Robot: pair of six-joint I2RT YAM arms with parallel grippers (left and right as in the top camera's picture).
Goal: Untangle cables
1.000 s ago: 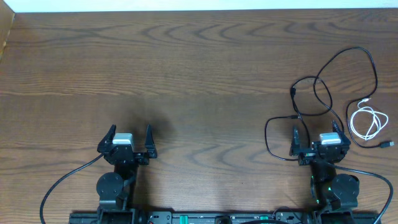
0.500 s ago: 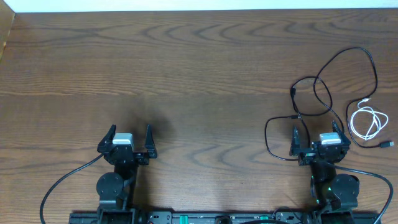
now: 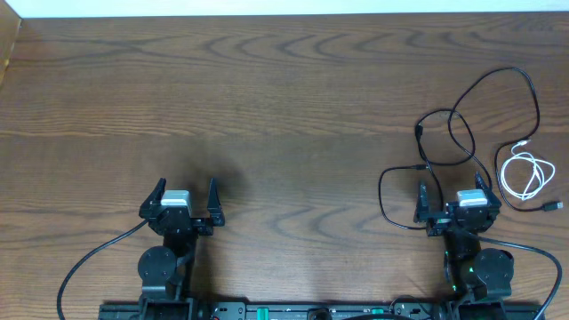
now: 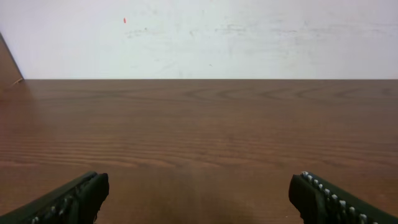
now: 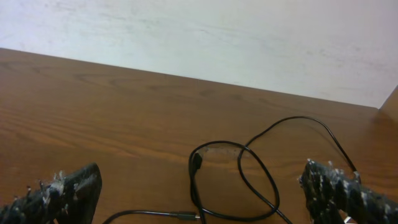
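Note:
The cables lie at the table's right side. Black cables (image 3: 461, 133) form loose crossing loops, and one loop (image 3: 384, 197) runs left of my right gripper (image 3: 451, 187). A short white cable (image 3: 524, 173) is coiled to the right of the black ones. My right gripper is open, just short of the black loops, with nothing between its fingers. In the right wrist view a black loop with a plug end (image 5: 196, 162) lies ahead of the open gripper (image 5: 200, 182). My left gripper (image 3: 186, 185) stands open at the front left, far from the cables, and only bare wood shows before the open gripper (image 4: 199, 190) in its wrist view.
Thick black wires (image 3: 89, 258) run from the arm bases along the front edge. A small black plug end (image 3: 553, 206) lies near the right table edge. A pale wall (image 4: 199, 37) stands behind the far edge of the wooden table (image 3: 284, 107).

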